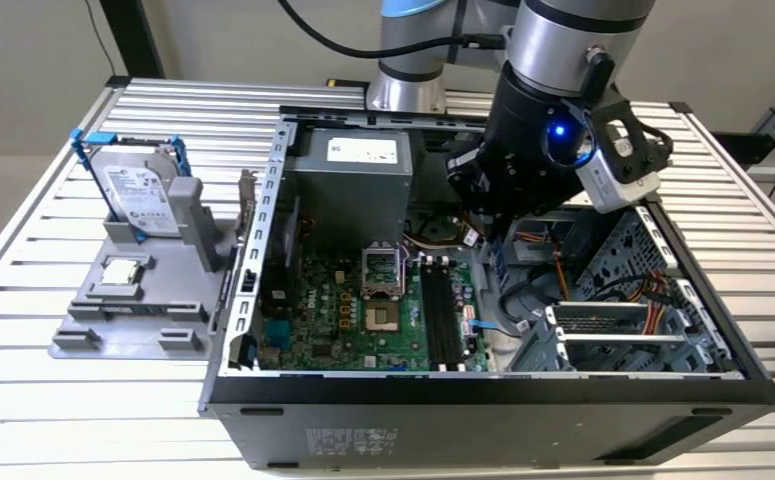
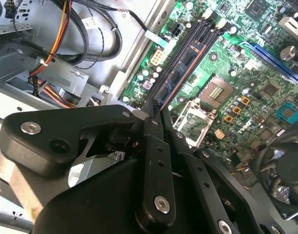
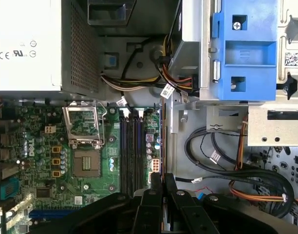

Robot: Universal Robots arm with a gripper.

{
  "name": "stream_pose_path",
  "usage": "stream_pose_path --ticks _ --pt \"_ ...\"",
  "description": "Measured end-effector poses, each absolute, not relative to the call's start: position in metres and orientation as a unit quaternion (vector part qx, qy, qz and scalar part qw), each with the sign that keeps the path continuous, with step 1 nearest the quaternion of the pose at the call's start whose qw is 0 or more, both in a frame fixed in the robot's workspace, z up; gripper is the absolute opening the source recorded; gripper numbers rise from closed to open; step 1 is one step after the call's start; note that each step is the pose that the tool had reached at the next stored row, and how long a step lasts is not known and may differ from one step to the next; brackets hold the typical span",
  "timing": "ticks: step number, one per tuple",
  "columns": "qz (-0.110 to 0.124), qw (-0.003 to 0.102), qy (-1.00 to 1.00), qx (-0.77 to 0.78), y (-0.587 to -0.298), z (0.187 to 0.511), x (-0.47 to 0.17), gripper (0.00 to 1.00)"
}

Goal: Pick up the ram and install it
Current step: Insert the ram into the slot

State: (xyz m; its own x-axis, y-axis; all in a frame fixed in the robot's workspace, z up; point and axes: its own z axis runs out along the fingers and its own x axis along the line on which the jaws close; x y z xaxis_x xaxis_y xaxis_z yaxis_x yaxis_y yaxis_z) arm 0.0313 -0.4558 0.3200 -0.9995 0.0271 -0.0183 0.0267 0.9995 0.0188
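the robot arm is reaching down into an open computer case [image 1: 494, 385] lying on a slatted metal table [image 1: 40, 420]. its gripper [image 2: 156, 109] is hanging over the green motherboard [image 1: 340, 320], close to the far end of the black memory slots [image 1: 447, 310].

in both wrist views the two black fingers [image 3: 151, 200] are lying almost together, clamped on the ram [image 2: 185, 68]. the ram is showing as a thin board seen nearly edge-on, with dark chips along its side, and is running out from the fingertips in line with the slots [image 3: 132, 146]. whether its lower edge is touching a slot cannot be told.

the empty processor socket [image 3: 85, 141] is sitting just beside the slots, and the silver power supply [image 1: 354, 165] is standing beyond it.

outside the case, toward the exterior view's left, a grey stand [image 1: 127, 310] is holding a hard drive [image 1: 134, 190] upright in a blue frame. a small square processor chip [image 1: 120, 270] is lying flat in front of it.
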Motion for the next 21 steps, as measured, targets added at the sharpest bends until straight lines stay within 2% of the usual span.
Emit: stream_pose_path --ticks 11,21 --pt "0.009 0.009 1.000 0.014 -0.456 0.318 0.031 0.00" --pt "0.009 0.009 1.000 0.013 -0.456 0.302 0.029 0.00"
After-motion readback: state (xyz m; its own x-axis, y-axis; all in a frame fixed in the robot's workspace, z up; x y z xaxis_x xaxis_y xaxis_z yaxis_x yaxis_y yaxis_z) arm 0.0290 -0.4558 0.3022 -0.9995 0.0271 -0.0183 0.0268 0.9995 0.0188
